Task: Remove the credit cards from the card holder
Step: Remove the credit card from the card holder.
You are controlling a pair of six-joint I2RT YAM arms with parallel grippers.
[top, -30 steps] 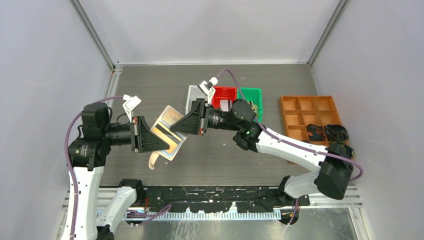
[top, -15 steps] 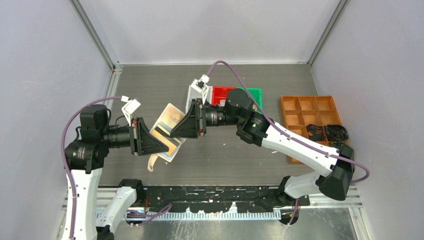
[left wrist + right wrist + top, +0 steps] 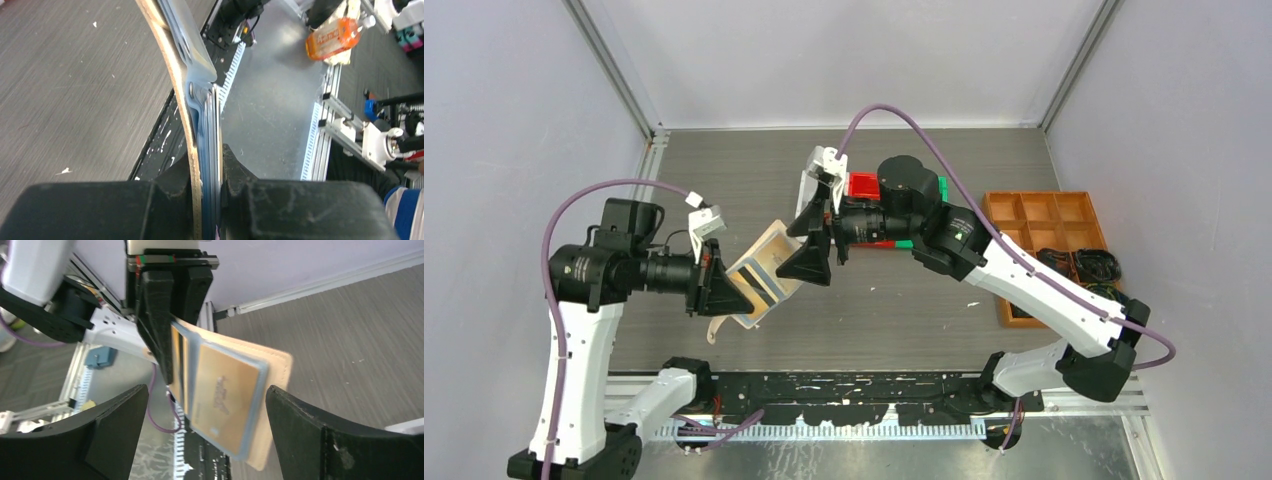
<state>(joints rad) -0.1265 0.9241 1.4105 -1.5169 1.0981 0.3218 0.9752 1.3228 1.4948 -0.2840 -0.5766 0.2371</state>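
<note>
The tan card holder (image 3: 774,248) hangs open above the table, and my left gripper (image 3: 727,290) is shut on its near edge. Edge-on in the left wrist view, the card holder (image 3: 176,75) and its clear sleeves sit clamped in the left gripper (image 3: 206,197). A gold credit card (image 3: 227,392) lies in the front sleeve, and a dark-striped card (image 3: 764,287) shows from above. My right gripper (image 3: 809,242) stands open at the holder's far edge. In its own view the right gripper (image 3: 207,390) straddles the gold card without touching it.
A red bin (image 3: 864,186) and a green bin (image 3: 941,186) sit behind the right arm, and a white-grey bin sits beside them. An orange compartment tray (image 3: 1044,215) with black items stands at the right. The holder's snap tab (image 3: 714,328) dangles below.
The right gripper has opened wide and its wrist has turned. The left wrist has turned, tilting the card holder and lowering it a little.
</note>
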